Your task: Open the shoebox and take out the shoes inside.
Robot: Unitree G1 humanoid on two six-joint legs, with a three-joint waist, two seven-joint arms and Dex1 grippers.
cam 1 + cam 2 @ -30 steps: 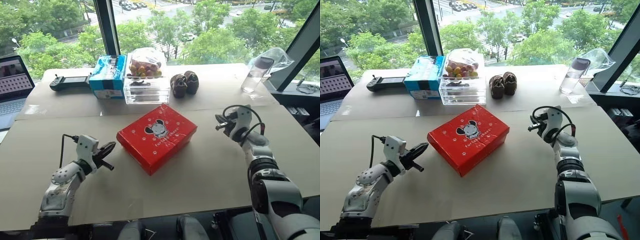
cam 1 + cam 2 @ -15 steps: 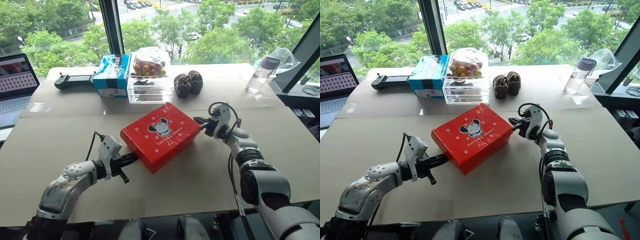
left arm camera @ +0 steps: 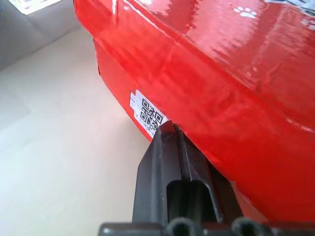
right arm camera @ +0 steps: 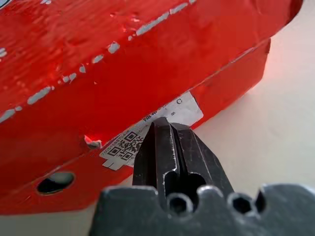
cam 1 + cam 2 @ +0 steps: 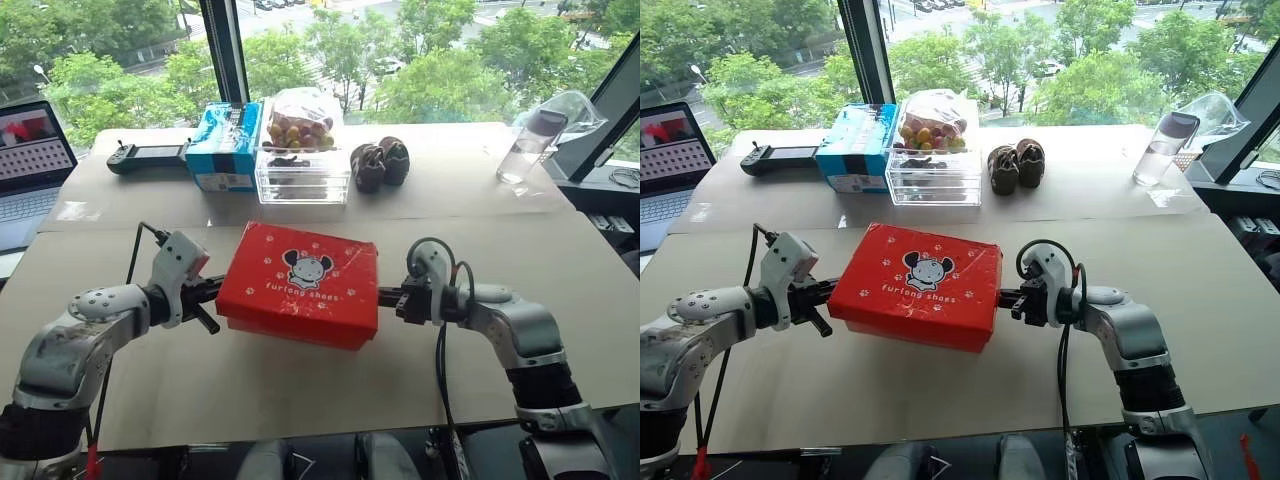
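The red shoebox [image 5: 300,285] lies lid-down-shut in the middle of the table, its cartoon mouse and "furlong shoes" print facing up. My left gripper [image 5: 213,290] is shut, its tips pressed against the box's left end by a small QR label [image 3: 149,112]. At the opposite end my right gripper [image 5: 385,297] is also shut, with its tips on the white label [image 4: 167,115] just under the lid's edge. The shoes are hidden inside the closed box.
Along the far side of the table stand a blue box [image 5: 225,147], a clear container of fruit [image 5: 298,165], a pair of dark brown shoes [image 5: 378,162] and a clear bottle [image 5: 525,145]. A laptop [image 5: 30,160] and a black controller [image 5: 150,155] sit at the far left.
Both grippers have closed in from the sides onto the two ends of the shoebox. The box has turned from a diagonal lie to nearly square across the table.
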